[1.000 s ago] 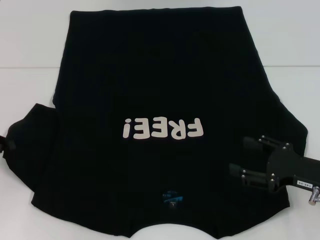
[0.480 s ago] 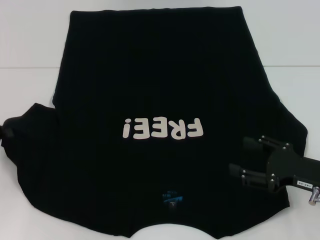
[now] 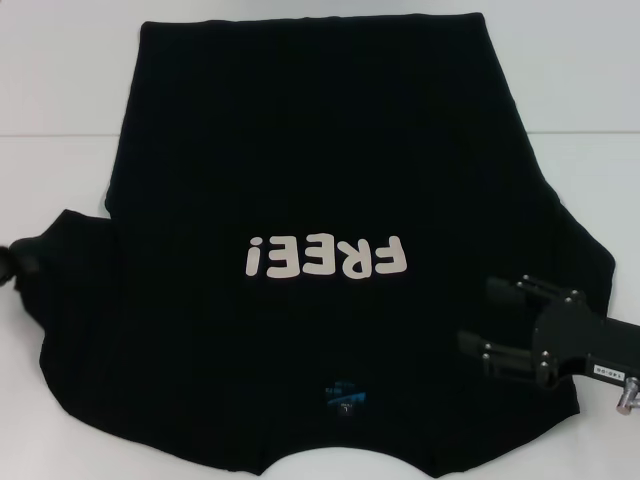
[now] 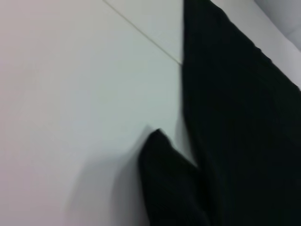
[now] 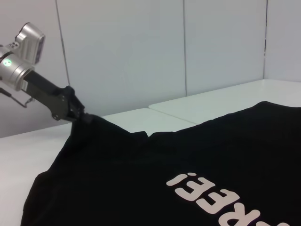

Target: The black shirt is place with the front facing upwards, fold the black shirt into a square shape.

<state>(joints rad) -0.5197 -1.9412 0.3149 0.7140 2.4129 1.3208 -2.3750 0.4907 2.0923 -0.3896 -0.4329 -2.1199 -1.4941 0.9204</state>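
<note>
1. Head view: the black shirt (image 3: 320, 250) lies flat on the white table (image 3: 60, 100); its left sleeve (image 3: 60, 260) has crept inward, pinched by the left gripper (image 3: 12, 262).
2. Left wrist view: the sleeve (image 4: 164, 183) hangs lifted.
3. Right wrist view: the left gripper (image 5: 80, 117) clamps fabric; the right gripper (image 3: 505, 320) hovers wide near-right, so folding has begun.

Left end effector (image 3: 12, 262) mostly past the frame edge; black shirt (image 3: 300, 180) collar in full view.
</note>
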